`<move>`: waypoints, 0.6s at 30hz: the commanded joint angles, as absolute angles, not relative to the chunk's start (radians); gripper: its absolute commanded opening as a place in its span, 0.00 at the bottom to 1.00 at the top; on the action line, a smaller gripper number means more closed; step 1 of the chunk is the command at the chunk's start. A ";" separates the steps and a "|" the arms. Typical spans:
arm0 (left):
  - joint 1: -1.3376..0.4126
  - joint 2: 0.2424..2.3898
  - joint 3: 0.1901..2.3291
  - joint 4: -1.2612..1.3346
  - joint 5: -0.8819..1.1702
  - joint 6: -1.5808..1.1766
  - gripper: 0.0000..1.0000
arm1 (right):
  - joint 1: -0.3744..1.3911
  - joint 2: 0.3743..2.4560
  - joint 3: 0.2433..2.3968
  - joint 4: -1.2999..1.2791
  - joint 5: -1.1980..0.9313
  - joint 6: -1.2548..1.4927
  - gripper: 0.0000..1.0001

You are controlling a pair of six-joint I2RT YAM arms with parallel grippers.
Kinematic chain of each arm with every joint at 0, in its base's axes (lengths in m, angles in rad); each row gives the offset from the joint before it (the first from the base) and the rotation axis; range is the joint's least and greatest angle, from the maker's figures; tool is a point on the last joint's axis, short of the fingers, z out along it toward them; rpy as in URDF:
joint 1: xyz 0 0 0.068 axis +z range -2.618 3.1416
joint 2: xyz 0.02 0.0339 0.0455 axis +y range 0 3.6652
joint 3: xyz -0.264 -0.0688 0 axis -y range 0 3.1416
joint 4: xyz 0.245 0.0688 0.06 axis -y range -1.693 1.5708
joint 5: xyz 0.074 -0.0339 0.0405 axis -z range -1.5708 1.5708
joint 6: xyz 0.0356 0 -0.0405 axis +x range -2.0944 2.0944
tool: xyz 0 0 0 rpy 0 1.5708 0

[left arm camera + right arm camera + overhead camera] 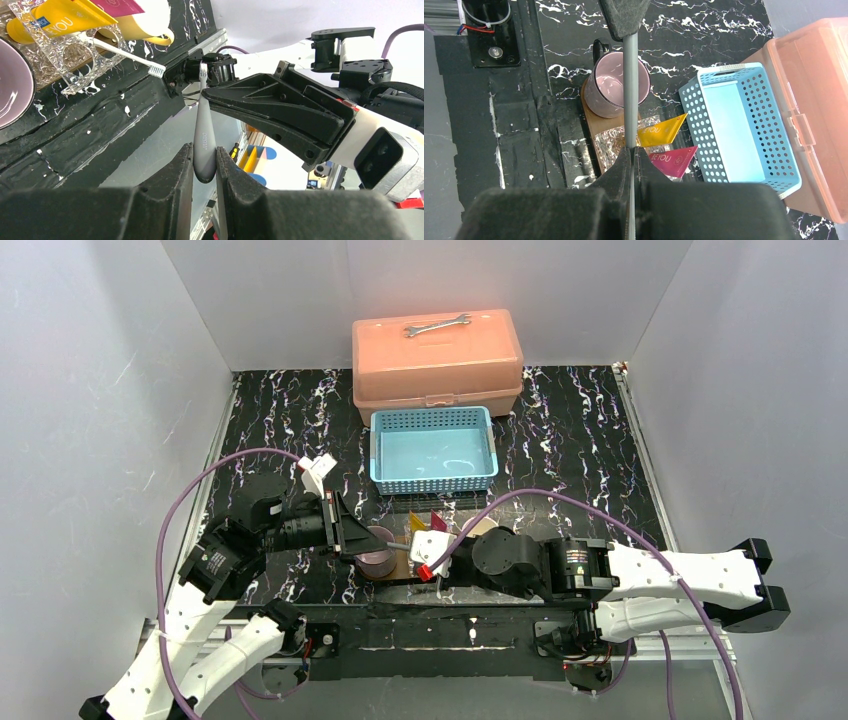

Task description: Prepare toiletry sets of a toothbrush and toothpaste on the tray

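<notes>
A grey toothbrush (629, 90) is held in the air between both grippers, above the pink mug (609, 90). My right gripper (631, 150) is shut on its head end. My left gripper (204, 152) is shut on the rounded handle end of the grey toothbrush (204, 130). The brown tray (594, 125) carries a clear textured dish (609, 145). On the dish lie the yellow toothpaste (659, 135) and the pink toothpaste (674, 160). A white toothbrush (125, 52) lies beside the yellow toothpaste (65, 17). From above, the left gripper (350, 540) and right gripper (425, 555) meet over the tray.
A light-blue slotted basket (434, 450) stands behind the tray. Behind it is an orange lidded box (436, 365) with a steel wrench (437, 326) on top. A pale yellow cup (145, 27) sits by the tubes. White walls close in the black marbled table.
</notes>
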State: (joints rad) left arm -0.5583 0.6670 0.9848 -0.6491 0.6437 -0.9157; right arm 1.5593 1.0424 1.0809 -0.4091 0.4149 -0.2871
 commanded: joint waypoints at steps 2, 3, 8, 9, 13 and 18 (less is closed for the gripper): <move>-0.557 0.668 1.016 -0.665 0.686 -0.869 0.00 | 1.566 1.011 1.079 -0.342 0.431 -0.273 0.01; -0.557 0.668 1.018 -0.671 0.684 -0.864 0.00 | 1.566 1.005 1.078 -0.341 0.432 -0.273 0.01; -0.557 0.669 1.029 -0.686 0.678 -0.844 0.00 | 1.566 0.992 1.074 -0.343 0.434 -0.264 0.11; -0.557 0.668 1.031 -0.689 0.677 -0.841 0.00 | 1.566 0.991 1.075 -0.348 0.434 -0.260 0.19; -0.557 0.654 1.029 -0.691 0.674 -0.832 0.00 | 1.566 0.969 1.081 -0.363 0.431 -0.246 0.39; -0.557 0.612 1.013 -0.691 0.655 -0.833 0.00 | 1.566 0.887 1.069 -0.348 0.455 -0.183 0.47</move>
